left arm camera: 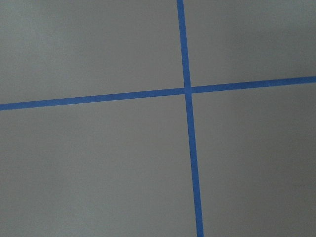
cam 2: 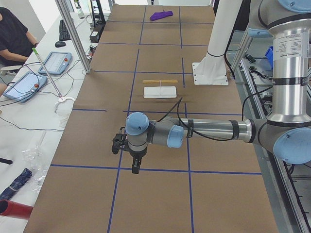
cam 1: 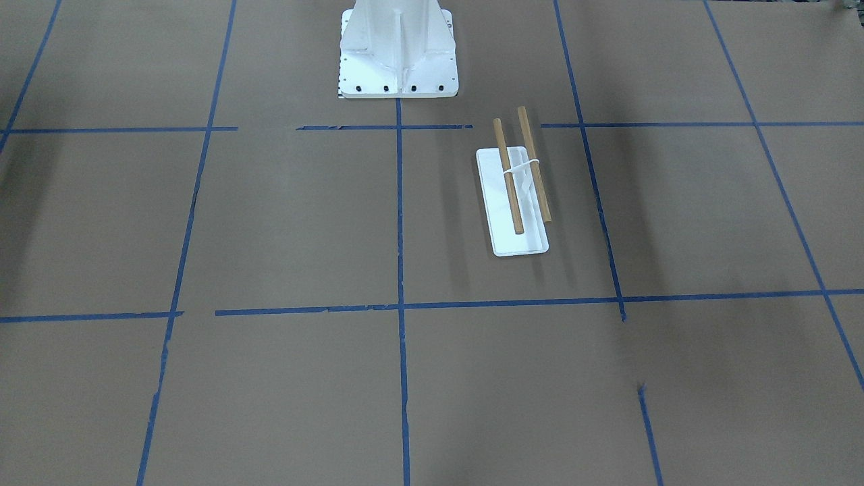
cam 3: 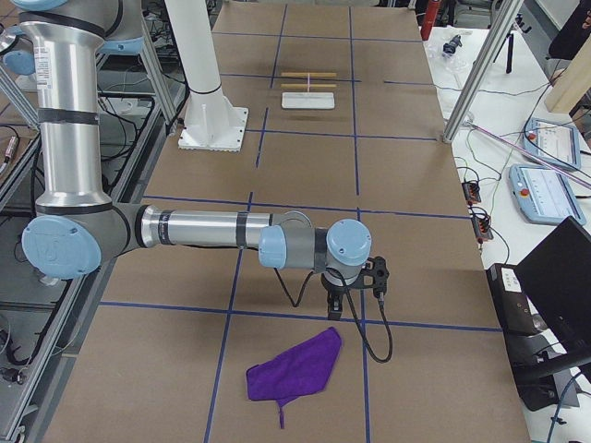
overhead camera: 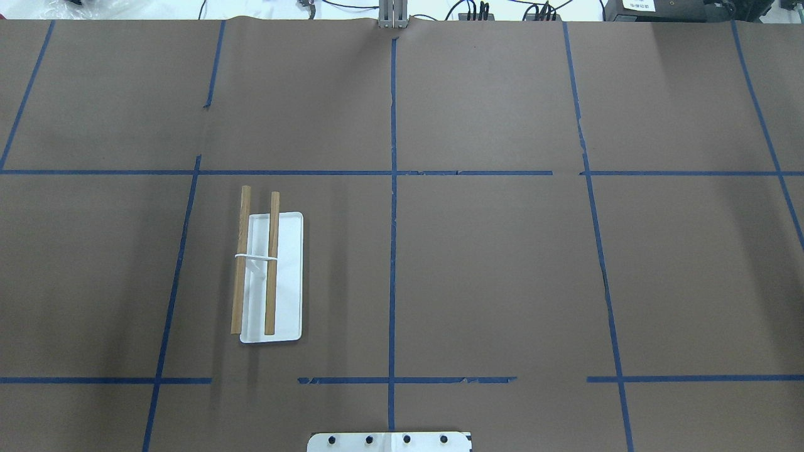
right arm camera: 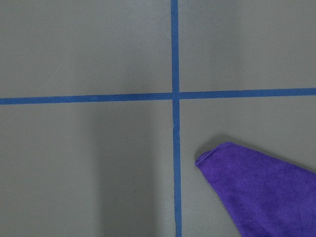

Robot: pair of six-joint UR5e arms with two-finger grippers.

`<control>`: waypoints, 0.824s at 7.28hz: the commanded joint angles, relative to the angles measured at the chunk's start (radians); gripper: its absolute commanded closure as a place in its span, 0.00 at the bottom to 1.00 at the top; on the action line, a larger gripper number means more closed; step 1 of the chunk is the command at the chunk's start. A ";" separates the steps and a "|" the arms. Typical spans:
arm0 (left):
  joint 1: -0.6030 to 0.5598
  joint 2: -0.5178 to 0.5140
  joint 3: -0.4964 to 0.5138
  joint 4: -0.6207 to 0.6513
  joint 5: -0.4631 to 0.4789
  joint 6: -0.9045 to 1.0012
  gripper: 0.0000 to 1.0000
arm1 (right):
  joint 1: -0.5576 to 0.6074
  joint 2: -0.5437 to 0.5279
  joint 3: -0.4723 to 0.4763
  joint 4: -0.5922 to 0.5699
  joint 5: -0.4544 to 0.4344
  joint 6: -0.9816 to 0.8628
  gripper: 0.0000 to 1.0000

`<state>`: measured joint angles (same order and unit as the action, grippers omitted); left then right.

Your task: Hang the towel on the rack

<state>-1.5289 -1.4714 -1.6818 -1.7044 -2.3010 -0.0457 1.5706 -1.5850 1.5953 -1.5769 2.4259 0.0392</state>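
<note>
Nothing done yet. Purple towel [cam 3: 294, 369] lies flat on the counter [cam 3: 416, 231], well apart from the rack [overhead camera: 272, 263], which is bare. Right jaws hang near the towel's corner, left jaws over plain counter. Can't tell if either is open. Grab, carry and drape all left.

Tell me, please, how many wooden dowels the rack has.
2. The first dowel runs above the white base; the second dowel lies parallel beside it, over the base's edge. No others seem hidden.
</note>
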 commanded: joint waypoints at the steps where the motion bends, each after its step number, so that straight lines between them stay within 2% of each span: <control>1: 0.001 0.000 -0.003 0.000 0.000 0.000 0.00 | -0.001 0.000 -0.009 0.004 -0.002 0.004 0.00; 4: -0.001 -0.007 -0.010 -0.001 -0.020 -0.003 0.00 | 0.031 0.019 -0.011 0.023 0.019 0.046 0.00; 5: -0.001 -0.007 -0.010 -0.003 -0.069 -0.005 0.00 | 0.028 0.002 -0.064 0.038 0.024 0.068 0.00; 6: -0.001 -0.009 -0.010 -0.004 -0.072 -0.005 0.00 | 0.019 -0.001 -0.157 0.184 0.016 0.065 0.00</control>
<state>-1.5291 -1.4786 -1.6914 -1.7070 -2.3517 -0.0498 1.5930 -1.5788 1.5275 -1.5091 2.4440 0.0938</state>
